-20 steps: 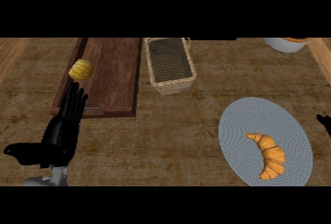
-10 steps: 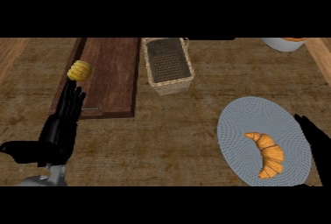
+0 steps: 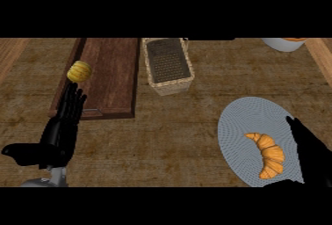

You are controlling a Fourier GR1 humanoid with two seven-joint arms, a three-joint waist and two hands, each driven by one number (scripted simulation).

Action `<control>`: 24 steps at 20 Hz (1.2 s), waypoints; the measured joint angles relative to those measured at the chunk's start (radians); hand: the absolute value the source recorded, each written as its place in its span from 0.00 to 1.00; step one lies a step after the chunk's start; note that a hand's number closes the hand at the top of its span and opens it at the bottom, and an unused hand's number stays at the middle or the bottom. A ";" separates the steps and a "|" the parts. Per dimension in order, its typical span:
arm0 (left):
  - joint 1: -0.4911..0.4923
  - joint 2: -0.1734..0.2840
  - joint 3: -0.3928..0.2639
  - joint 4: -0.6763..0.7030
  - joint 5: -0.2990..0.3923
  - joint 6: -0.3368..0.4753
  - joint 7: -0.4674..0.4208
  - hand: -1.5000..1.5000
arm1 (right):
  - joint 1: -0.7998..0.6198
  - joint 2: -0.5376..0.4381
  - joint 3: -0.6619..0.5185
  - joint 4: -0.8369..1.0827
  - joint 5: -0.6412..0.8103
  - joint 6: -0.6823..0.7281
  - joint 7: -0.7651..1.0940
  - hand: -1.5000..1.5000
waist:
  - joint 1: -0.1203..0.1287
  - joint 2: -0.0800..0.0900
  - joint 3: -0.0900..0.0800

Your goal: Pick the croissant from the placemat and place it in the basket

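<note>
Right now the right hand [image 3: 310, 151] hangs with its fingers straight and released, holding nothing, just to the outer side of the croissant [image 3: 267, 154], which lies on the grey oval placemat [image 3: 236, 127] directly beside the palm. The pastry is not yet touched as far as I can see, though the fingertips sit very near its upper end. The basket [image 3: 168, 66] stands well ahead of that hand and off toward the robot's middle, its opening facing up and nothing visible inside. Over on the other side, the left hand [image 3: 62, 127] rests open with its fingers flat, pointing toward a dark wooden board [image 3: 110, 74]; a small yellow fruit [image 3: 79, 71] sits on the board just beyond those fingertips. A white bowl [image 3: 285, 43] peeks in far ahead of the right hand. I would judge the croissant to be light, soft and flaky, easily crushed or torn at its thin curved tips, so the sensible hold is across the thick middle, thumb on one flank and fingers on the other, closing only until it is cradled. Its curved shape may let it roll in the hand, so lifting it level seems wise.
</note>
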 measured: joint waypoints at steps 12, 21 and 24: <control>0.017 -0.064 0.017 0.000 -0.061 -0.023 -0.004 0.50 | 0.000 0.145 -0.067 0.141 0.105 0.031 -0.084 0.00 | -0.001 0.000 0.000; 0.021 -0.073 0.072 -0.011 -0.065 -0.074 0.008 0.50 | 0.034 0.222 -0.094 0.208 0.159 0.063 -0.136 0.00 | -0.001 0.000 0.000; 0.013 -0.082 0.082 -0.018 -0.078 -0.082 0.028 0.50 | 0.028 0.240 -0.125 0.233 0.157 0.086 -0.165 0.00 | -0.001 0.000 0.000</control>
